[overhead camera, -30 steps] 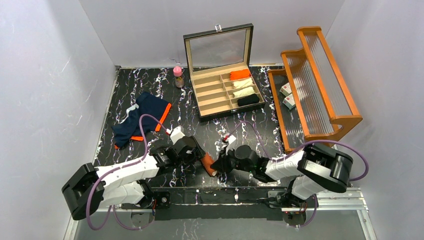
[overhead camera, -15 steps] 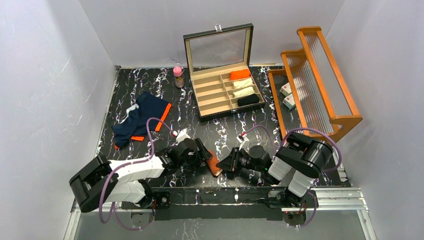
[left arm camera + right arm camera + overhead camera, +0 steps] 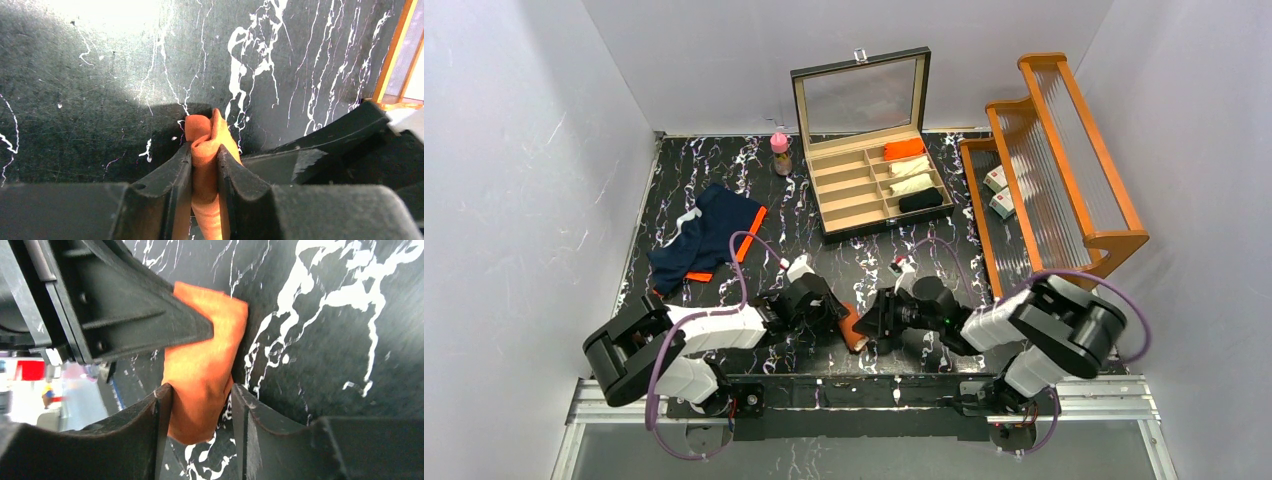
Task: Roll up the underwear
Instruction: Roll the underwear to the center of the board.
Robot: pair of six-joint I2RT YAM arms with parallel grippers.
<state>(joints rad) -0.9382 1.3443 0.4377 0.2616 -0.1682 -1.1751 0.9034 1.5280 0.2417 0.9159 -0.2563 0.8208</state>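
Left wrist: rust-orange roll pinched

Your left gripper [image 3: 204, 152] clamps the rust-orange underwear [image 3: 202, 135], low centre in the top view. Your right gripper [image 3: 199, 390] straddles it; grip unclear. The navy underwear [image 3: 704, 235] lies mid-left.

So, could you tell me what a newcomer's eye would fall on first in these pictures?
The rust-orange underwear, rolled up at the table's near edge, is pinched by the left gripper, and the right gripper straddles it from the other side. Next come the open case at the back with rolls in its compartments, and the navy underwear lying loose at left.
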